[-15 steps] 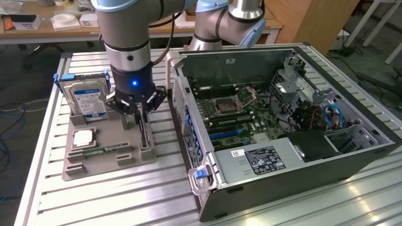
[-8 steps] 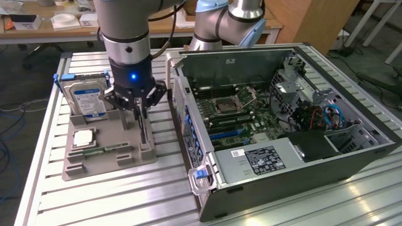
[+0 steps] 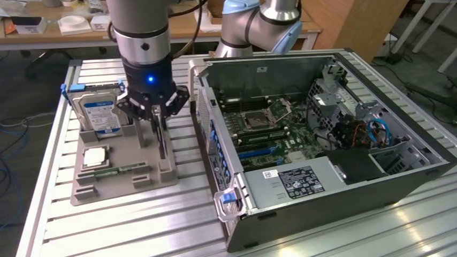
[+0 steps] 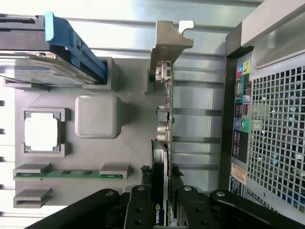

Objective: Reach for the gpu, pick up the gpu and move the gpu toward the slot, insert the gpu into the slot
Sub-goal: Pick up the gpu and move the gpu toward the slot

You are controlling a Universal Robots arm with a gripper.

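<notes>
You are at the pick-up step: the gripper has its fingers pinching the upper edge of the gpu, which stands on edge in the holder, so the lift probably calls for a straight pull clear of the holder.

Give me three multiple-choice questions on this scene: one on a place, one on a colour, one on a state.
1. Where is the gpu? A seated in its slot; B on edge in the grey holder; C on the floor.
2. The rails on the hard drive are: A red; B blue; C yellow.
3. The computer case is: A open; B closed; C upside down.
Answers: B, the card stands in the holder under the gripper; B, blue strips flank the drive; A, its motherboard lies exposed.
</notes>
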